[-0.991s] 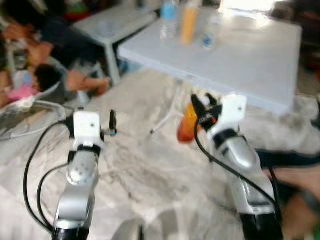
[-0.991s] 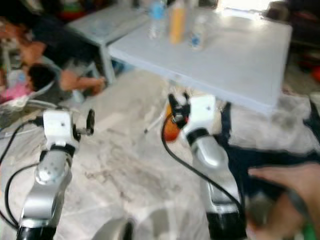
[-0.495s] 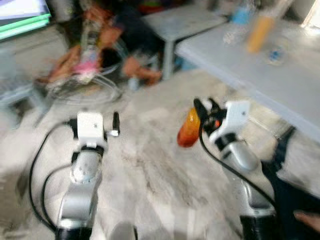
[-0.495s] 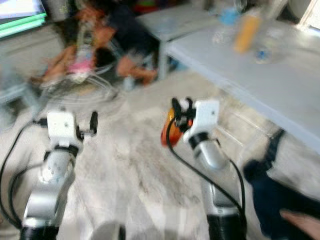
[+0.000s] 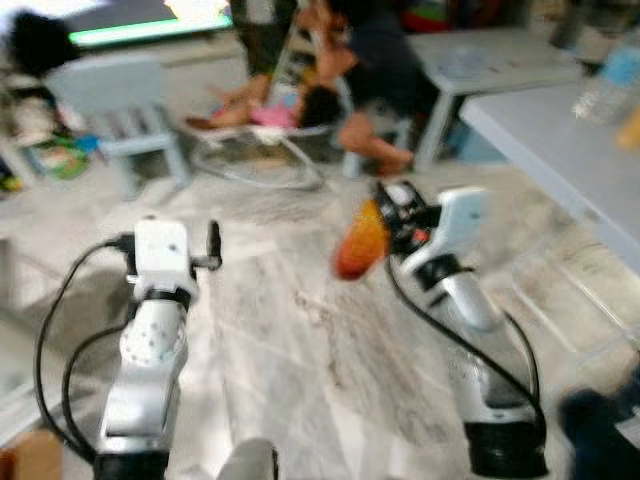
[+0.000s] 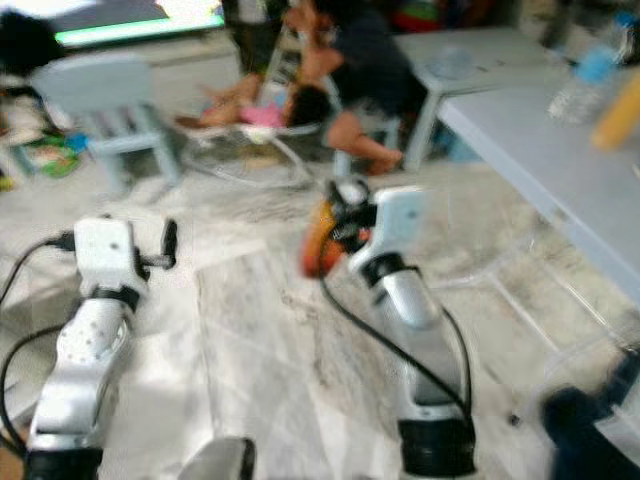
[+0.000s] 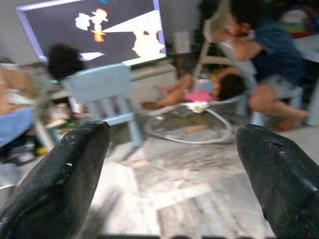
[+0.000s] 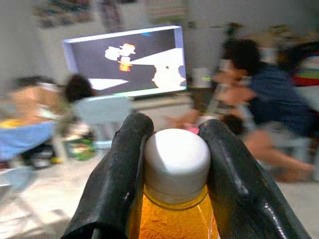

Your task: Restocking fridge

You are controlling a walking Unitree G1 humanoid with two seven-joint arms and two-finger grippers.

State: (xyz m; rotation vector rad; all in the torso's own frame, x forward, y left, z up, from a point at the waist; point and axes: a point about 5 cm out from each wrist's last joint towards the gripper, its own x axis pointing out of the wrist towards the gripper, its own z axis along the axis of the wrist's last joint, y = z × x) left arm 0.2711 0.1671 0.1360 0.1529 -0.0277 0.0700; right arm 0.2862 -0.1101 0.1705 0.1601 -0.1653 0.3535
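A: State the condition of the right gripper [image 8: 172, 164].

B: Its two black fingers [image 8: 117, 174] are clenched on the neck of an orange bottle [image 5: 360, 240], one finger on each side, just below the white cap [image 8: 177, 157]. The bottle holds an orange liquid that reaches up to the underside of the cap. In the head views the bottle is carried in the air above the marble-patterned floor [image 5: 300, 340], hanging with its base down, to the left of the right wrist.

A: And the left gripper [image 7: 172, 174]?

B: Released. Its fingertips [image 7: 75, 164] stand well apart with nothing between them. The left arm is held forward over the floor, on the left.

A: Other containers?

B: On the grey table [image 6: 560, 160] at the far right stand a clear bottle with a blue cap [image 6: 580, 80] and, at the picture's edge, a blurred orange container [image 6: 620, 100]. Contents of the clear bottle cannot be made out.

A: Surroundings?

B: Far ahead, a person in a dark shirt [image 6: 365, 65] bends over a bouncer seat [image 5: 265, 150]. A pale blue child's chair [image 5: 110, 100] stands to the left, and a lit screen [image 8: 127, 59] hangs on the far wall.
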